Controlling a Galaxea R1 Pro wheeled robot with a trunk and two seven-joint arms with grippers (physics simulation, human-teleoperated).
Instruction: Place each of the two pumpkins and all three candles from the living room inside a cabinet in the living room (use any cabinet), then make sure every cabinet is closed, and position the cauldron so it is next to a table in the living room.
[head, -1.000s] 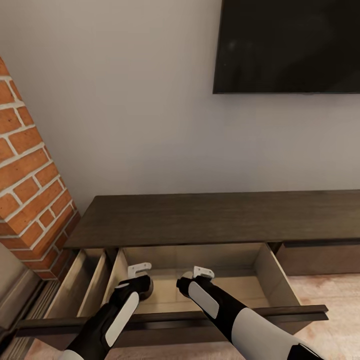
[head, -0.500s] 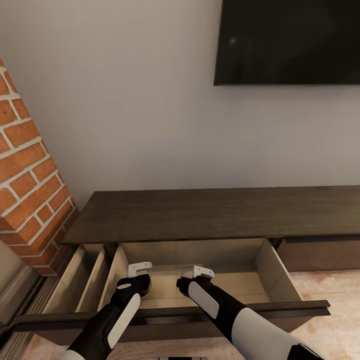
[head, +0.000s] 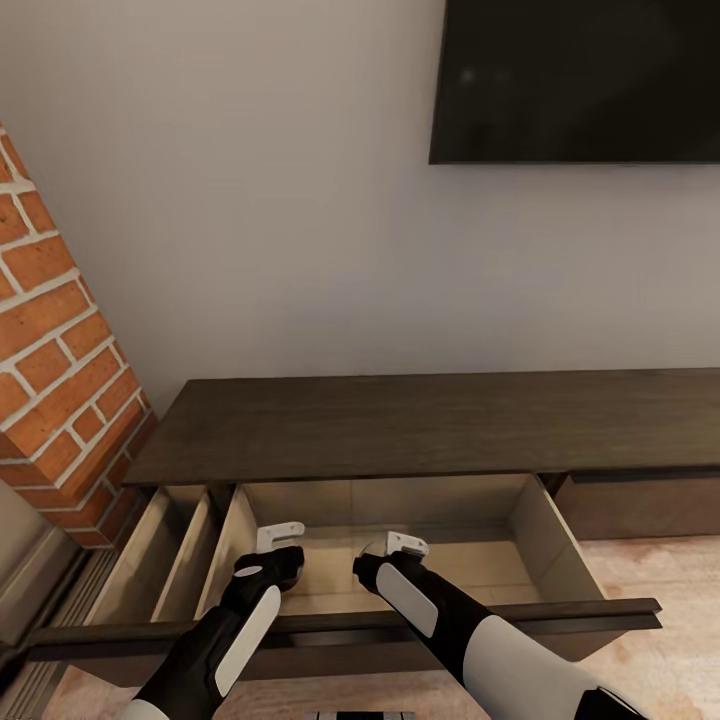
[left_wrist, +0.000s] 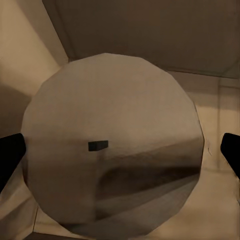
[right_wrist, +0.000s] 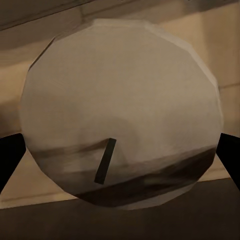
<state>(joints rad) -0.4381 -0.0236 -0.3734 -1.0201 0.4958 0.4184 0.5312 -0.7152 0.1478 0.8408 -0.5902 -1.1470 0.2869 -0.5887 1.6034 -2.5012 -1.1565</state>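
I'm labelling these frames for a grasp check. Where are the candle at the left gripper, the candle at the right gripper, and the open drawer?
Left candle (left_wrist: 112, 155): left wrist view, flat pale top.
Right candle (right_wrist: 122, 115): right wrist view, flat pale top.
Open drawer (head: 545, 540): head view, inner right wall.

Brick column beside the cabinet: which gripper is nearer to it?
Left. The left gripper reaches into the open drawer on the side toward the brick column; the right gripper sits farther along that drawer, away from the bricks.
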